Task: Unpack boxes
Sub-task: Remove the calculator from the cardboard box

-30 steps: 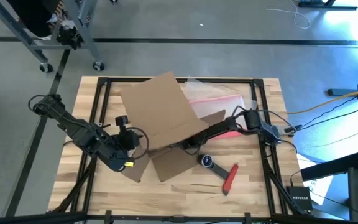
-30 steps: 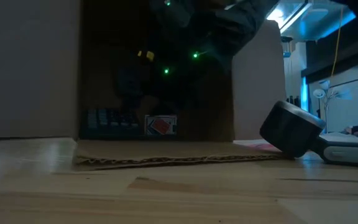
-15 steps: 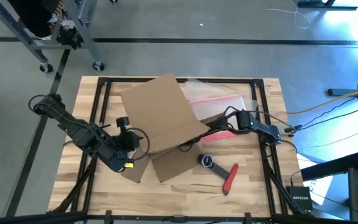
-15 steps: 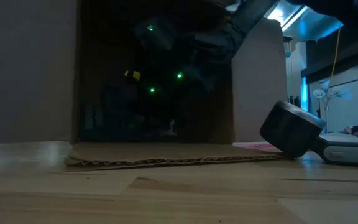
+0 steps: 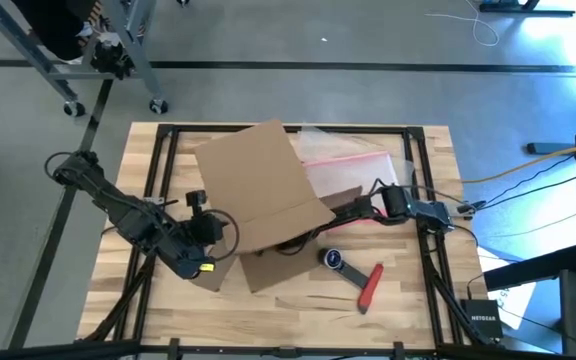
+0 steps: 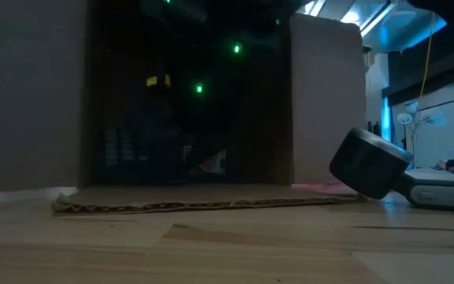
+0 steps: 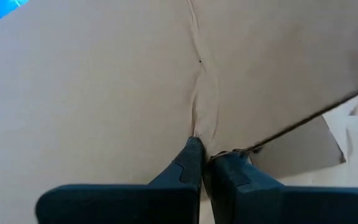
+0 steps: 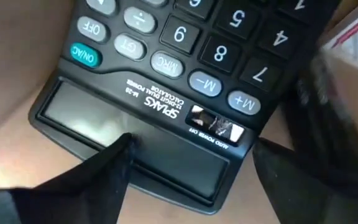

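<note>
The brown cardboard box (image 5: 258, 185) lies on its side in the middle of the table, its opening toward the near edge and one flap (image 6: 203, 201) flat on the wood. My left gripper (image 7: 205, 163) is shut on the box at its near left corner (image 5: 223, 238). My right arm (image 5: 388, 200) reaches into the box from the right, and the box's top hides its gripper in the high view. In the right wrist view my right gripper (image 8: 191, 152) stands open over the display end of a black calculator (image 8: 166, 68) inside the box. My left gripper pinches a cardboard edge of the box between its two fingers, at a crease (image 7: 199, 121). The fingers come from the table's near left, slanting down. The box rests on the table. My right gripper's fingertip (image 8: 120, 152) overlaps the calculator's display; whether it touches cannot be told.
A clear pouch with a pink-red zip edge (image 5: 343, 160) lies behind the box on the right. A round black thing (image 5: 334, 259) and a red-handled tool (image 5: 370, 285) lie near the box's right front. A small red-and-white thing (image 6: 211, 163) shows inside the box.
My right gripper has moved down and toward the box's opening and tipped more steeply down, over the calculator. The box has shifted a little toward the table's left, its bottom flap sliding along the wood.
</note>
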Motion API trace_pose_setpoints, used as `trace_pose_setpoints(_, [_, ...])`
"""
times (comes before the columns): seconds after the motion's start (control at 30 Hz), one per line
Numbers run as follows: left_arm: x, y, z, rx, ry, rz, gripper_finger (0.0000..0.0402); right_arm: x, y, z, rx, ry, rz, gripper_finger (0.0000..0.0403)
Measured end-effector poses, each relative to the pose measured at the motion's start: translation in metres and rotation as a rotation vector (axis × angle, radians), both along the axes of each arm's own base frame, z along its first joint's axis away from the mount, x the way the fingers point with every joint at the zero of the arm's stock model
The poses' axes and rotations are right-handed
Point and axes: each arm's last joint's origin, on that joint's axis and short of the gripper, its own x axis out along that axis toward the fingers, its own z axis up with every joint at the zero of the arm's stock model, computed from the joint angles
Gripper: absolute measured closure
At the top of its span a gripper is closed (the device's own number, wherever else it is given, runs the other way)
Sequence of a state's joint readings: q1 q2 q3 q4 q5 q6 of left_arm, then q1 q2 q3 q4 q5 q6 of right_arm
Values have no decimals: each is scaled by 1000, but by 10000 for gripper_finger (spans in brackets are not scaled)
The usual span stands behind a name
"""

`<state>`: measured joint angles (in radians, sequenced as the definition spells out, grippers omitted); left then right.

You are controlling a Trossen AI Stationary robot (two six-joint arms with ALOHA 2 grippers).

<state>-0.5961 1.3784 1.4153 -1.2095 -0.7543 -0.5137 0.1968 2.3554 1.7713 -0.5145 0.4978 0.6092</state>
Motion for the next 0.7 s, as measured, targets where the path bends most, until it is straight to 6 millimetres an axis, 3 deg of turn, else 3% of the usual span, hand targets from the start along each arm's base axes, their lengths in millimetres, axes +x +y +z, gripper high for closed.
trace_pose_setpoints(0.23, [-1, 1, -3, 8, 8, 8, 398, -10, 40, 25, 149, 153, 85, 84])
trace_pose_setpoints(0.4, [-1, 1, -3, 17, 15, 4, 398, -18, 64, 49, 87, 175, 94, 84])
trace_pose_setpoints(0.57, [-1, 0, -4, 14, 15, 1, 398, -32, 69, 69, 60, 207, 66, 84])
trace_pose_setpoints(0.7, [-1, -1, -4, 14, 16, -3, 398, -40, 75, 67, -55, 231, 85, 84])
